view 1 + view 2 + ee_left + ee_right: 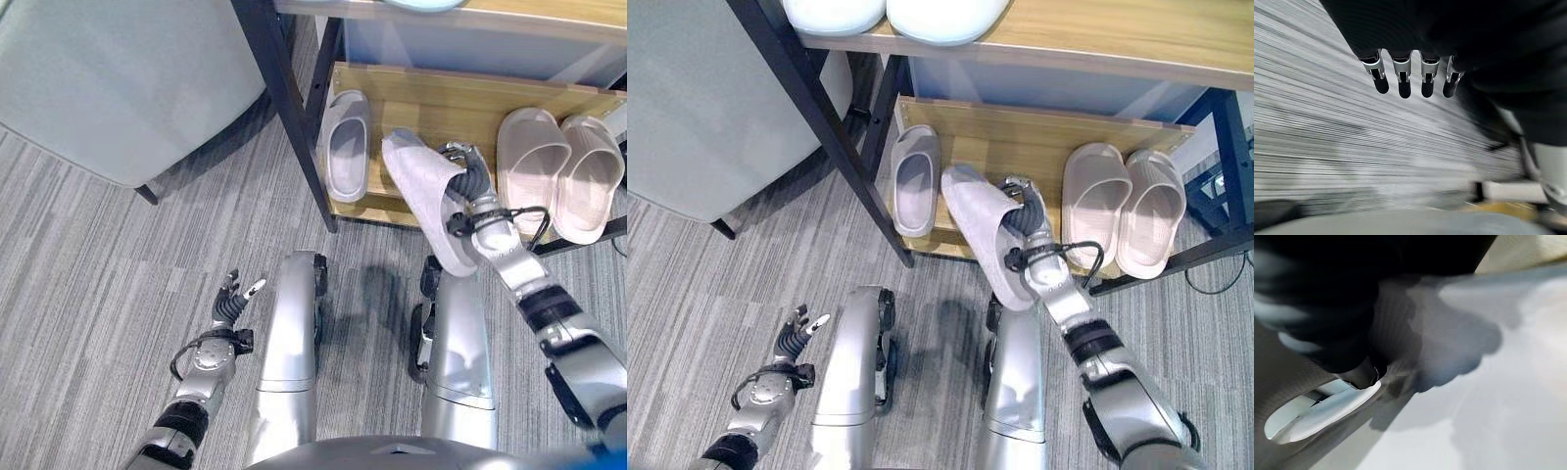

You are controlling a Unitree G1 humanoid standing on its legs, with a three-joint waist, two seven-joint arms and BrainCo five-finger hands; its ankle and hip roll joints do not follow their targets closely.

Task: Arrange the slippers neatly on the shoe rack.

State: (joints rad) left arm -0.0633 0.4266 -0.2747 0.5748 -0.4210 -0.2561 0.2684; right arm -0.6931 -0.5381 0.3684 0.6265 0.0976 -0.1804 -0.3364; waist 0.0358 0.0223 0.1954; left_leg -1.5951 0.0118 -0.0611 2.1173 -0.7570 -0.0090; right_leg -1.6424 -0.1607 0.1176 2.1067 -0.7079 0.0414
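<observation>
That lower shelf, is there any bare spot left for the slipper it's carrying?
Yes: the bare wood between the grey slipper on the shelf and the beige pair. The right hand holds the carried slipper tilted over that gap. The shelf's right end is crowded.

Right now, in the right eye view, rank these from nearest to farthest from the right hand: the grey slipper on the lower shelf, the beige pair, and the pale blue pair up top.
From the right hand, which holds another grey slipper:
1. Beige pair, lower shelf, on the hand's right.
2. Grey slipper on the lower shelf, on its left; close to the first, but slightly farther.
3. Pale blue pair, top shelf, plainly farthest.
</observation>
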